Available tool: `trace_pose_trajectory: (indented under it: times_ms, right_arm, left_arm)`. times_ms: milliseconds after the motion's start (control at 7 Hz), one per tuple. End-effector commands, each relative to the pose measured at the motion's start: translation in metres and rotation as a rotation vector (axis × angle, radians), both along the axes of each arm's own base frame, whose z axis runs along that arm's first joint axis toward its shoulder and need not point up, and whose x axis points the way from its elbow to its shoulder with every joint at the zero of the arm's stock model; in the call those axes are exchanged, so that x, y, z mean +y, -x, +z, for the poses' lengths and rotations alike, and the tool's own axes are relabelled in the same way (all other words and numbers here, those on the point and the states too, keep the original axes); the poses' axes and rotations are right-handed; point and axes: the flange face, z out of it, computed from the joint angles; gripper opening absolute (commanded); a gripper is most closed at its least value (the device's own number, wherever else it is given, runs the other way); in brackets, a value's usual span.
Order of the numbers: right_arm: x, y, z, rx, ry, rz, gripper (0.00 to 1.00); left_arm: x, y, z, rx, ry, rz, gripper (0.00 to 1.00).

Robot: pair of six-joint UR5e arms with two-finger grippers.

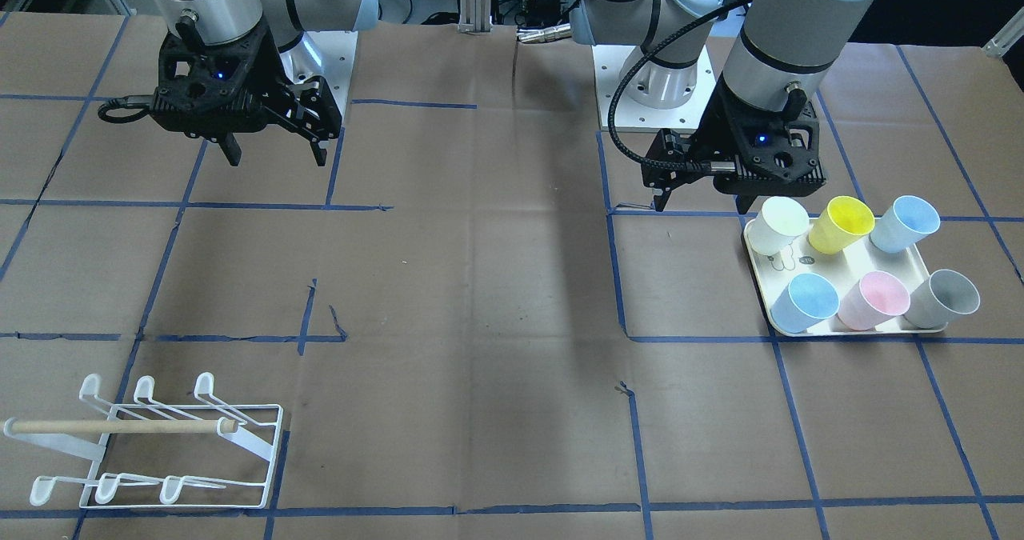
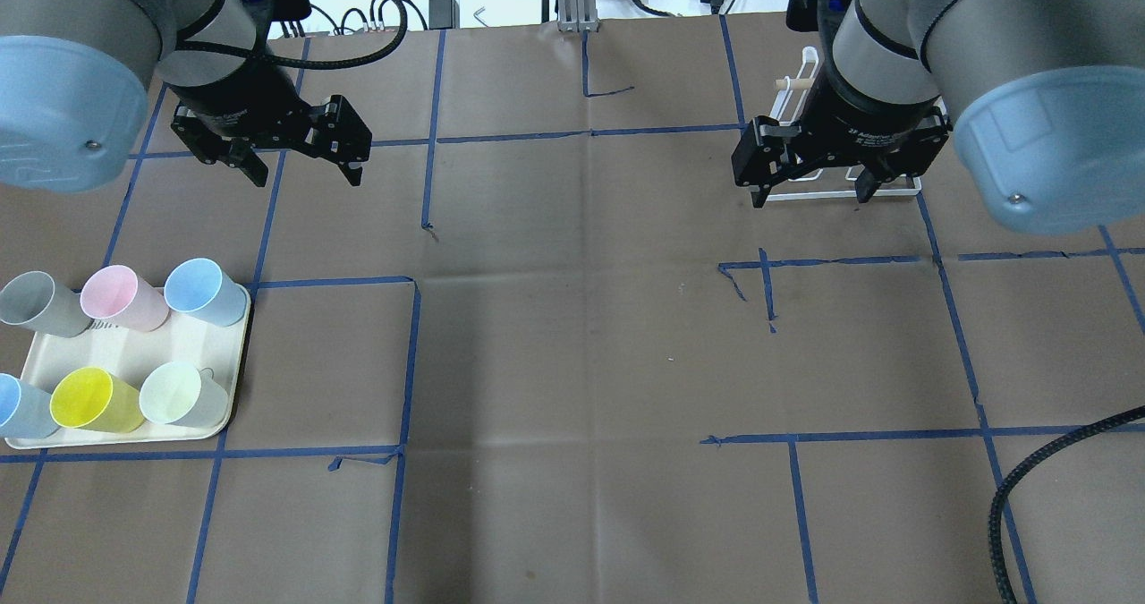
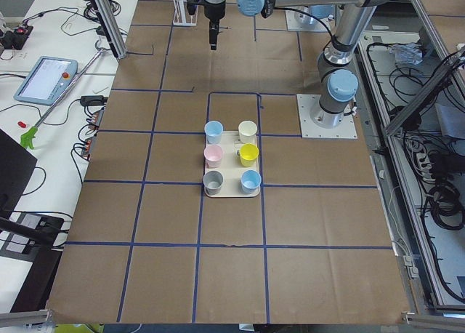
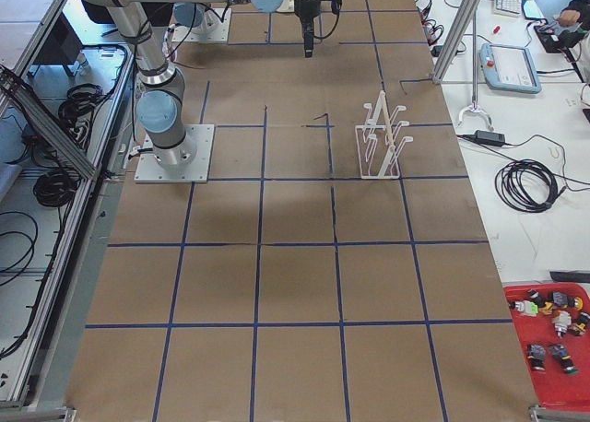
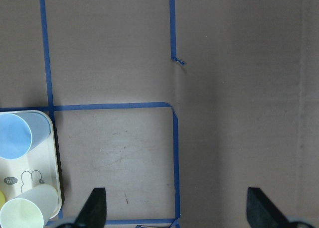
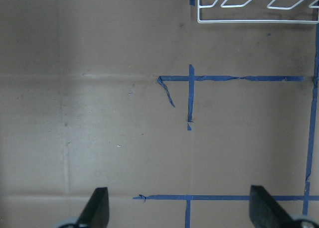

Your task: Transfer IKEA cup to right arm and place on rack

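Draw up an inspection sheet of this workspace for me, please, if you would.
Surface: table covered in brown paper with a blue tape grid; some tape ends torn.
Job's things: six cups upright on the tray; rack bare, at the opposite end.
Clutter: nothing seen.
Grippers: left gripper and right gripper hover above the table, jaws open, empty.
Cables: braided cable loops at the left wrist.
Surroundings: teach pendant and red bin on the side bench.

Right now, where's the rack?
In the front-facing view the rack sits lower left, on the robot's right side, out beyond the right gripper. The cup tray is on the opposite, left-arm side.
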Motion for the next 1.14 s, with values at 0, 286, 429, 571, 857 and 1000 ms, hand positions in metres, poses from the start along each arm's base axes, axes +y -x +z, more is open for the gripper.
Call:
trace_pose_trajectory:
  times_ms: [0, 286, 429, 571, 857, 1000]
  right_arm:
    - [0.000, 0.000, 0.000, -0.001, 0.000, 0.000, 1.00]
    - [-0.001, 0.000, -0.001, 0.001, 0.000, 0.000, 1.00]
    - [0.000, 0.000, -0.001, 0.001, -0.001, 0.000, 1.00]
    - [0.000, 0.000, -0.001, 0.001, -0.003, 0.000, 1.00]
    - [0.001, 0.000, -0.003, 0.001, -0.004, 0.000, 1.00]
    - [0.001, 0.000, -0.003, 0.000, -0.005, 0.000, 1.00]
  left_arm:
    - [0.001, 0.000, 0.001, 0.000, 0.002, -0.001, 1.00]
    - [0.003, 0.000, 0.001, 0.001, 0.002, -0.003, 1.00]
    - [0.003, 0.000, 0.001, 0.003, 0.002, -0.005, 1.00]
    - [0.002, -0.003, 0.001, 0.002, 0.001, -0.008, 1.00]
    - [-0.005, -0.033, -0.003, -0.001, -0.010, -0.008, 1.00]
    - [-0.008, -0.073, -0.013, 0.000, -0.026, -0.017, 1.00]
